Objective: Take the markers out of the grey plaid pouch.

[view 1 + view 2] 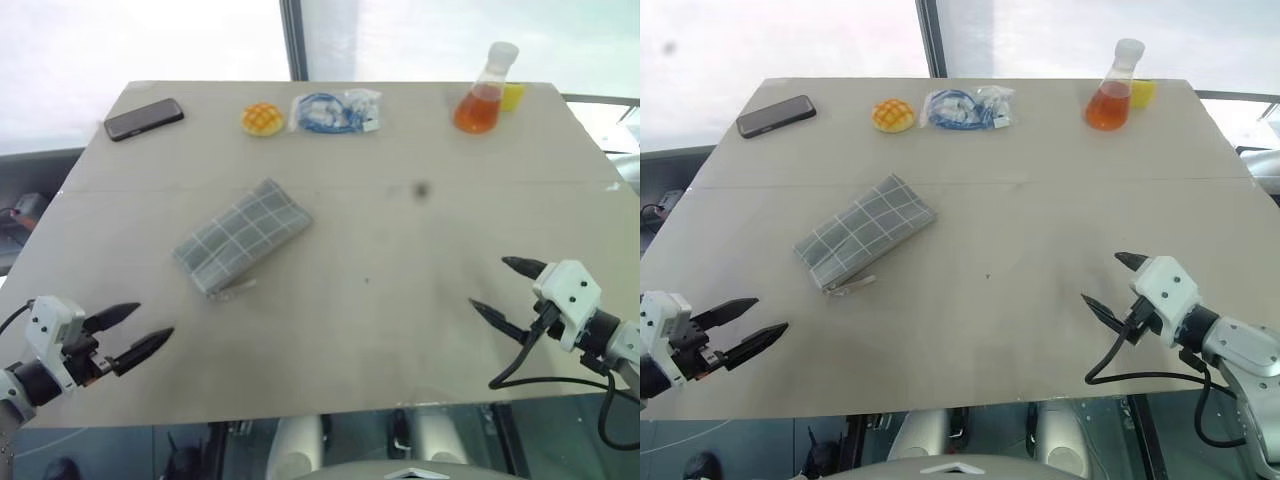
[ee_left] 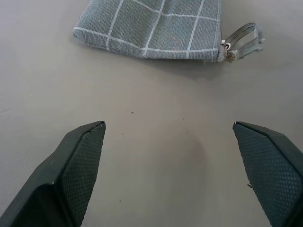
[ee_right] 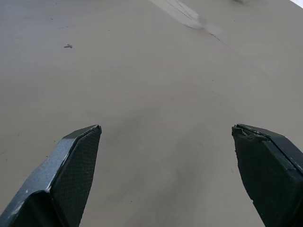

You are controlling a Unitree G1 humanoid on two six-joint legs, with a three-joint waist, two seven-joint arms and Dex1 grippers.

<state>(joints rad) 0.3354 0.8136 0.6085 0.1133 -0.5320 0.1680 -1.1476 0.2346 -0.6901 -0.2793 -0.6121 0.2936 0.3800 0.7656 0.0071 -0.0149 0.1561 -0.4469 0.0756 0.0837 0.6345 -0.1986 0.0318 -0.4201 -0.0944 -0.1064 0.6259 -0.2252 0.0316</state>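
The grey plaid pouch (image 1: 242, 236) lies flat on the table's left-centre, slanted, its clear zipper pull (image 1: 238, 291) at the near end. The left wrist view shows the pouch (image 2: 151, 28) zipped shut, with the pull (image 2: 244, 42) beside it. The markers are hidden. My left gripper (image 1: 140, 332) hovers open and empty near the front left corner, pointing towards the pouch, a hand's length short of it. Open and empty too, my right gripper (image 1: 497, 289) hangs over bare table at the front right.
Along the table's far edge lie a black phone (image 1: 144, 119), a yellow bun-like toy (image 1: 262, 118), a clear bag of blue cable (image 1: 334, 111) and a flask of orange liquid (image 1: 482, 96) with a yellow object behind it. The beige table (image 1: 400, 250) ends just on my side of both grippers.
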